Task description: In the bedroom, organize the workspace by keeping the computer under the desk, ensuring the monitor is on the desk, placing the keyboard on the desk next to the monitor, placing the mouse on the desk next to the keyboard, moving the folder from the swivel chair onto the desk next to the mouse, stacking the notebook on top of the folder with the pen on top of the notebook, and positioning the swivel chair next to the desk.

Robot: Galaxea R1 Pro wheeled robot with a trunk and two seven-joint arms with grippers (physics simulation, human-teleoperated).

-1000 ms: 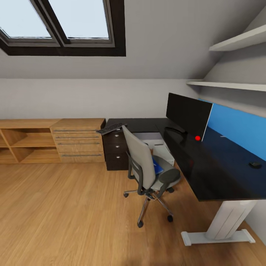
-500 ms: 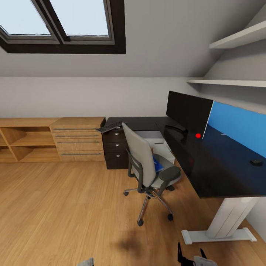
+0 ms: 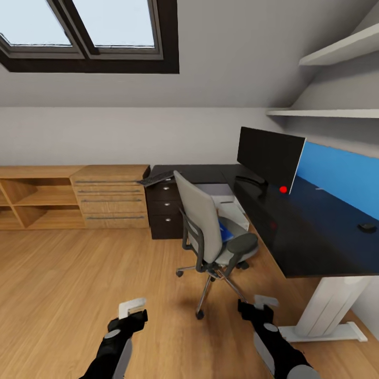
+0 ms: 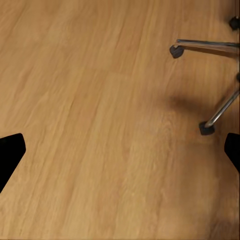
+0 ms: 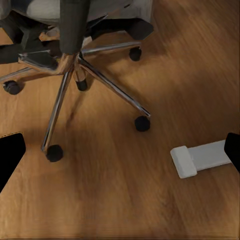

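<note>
The grey swivel chair (image 3: 202,226) stands on the wood floor beside the black L-shaped desk (image 3: 305,237), its back turned toward me. The blue folder (image 3: 226,232) lies on its seat, mostly hidden by the backrest. On the desk are the monitor (image 3: 268,154), the small black mouse (image 3: 367,227) at the right, and a thin white pen (image 3: 317,188) by the blue panel. The keyboard (image 3: 156,179) lies on the desk's left corner. The light-grey computer (image 3: 225,199) sits under the desk behind the chair. My left gripper (image 3: 132,313) (image 4: 120,152) and right gripper (image 3: 258,306) (image 5: 120,152) hover open over the floor.
A light-wood chest of drawers (image 3: 110,197) and open shelving (image 3: 31,197) line the back wall at left. The desk's white foot (image 5: 200,157) lies on the floor near the chair's chrome star base (image 5: 75,75). Wall shelves (image 3: 326,113) hang above the desk.
Both arms have risen into the head view from the bottom edge, grippers open. The whole picture has shifted slightly, so the camera moved; chair and desk things stay put.
</note>
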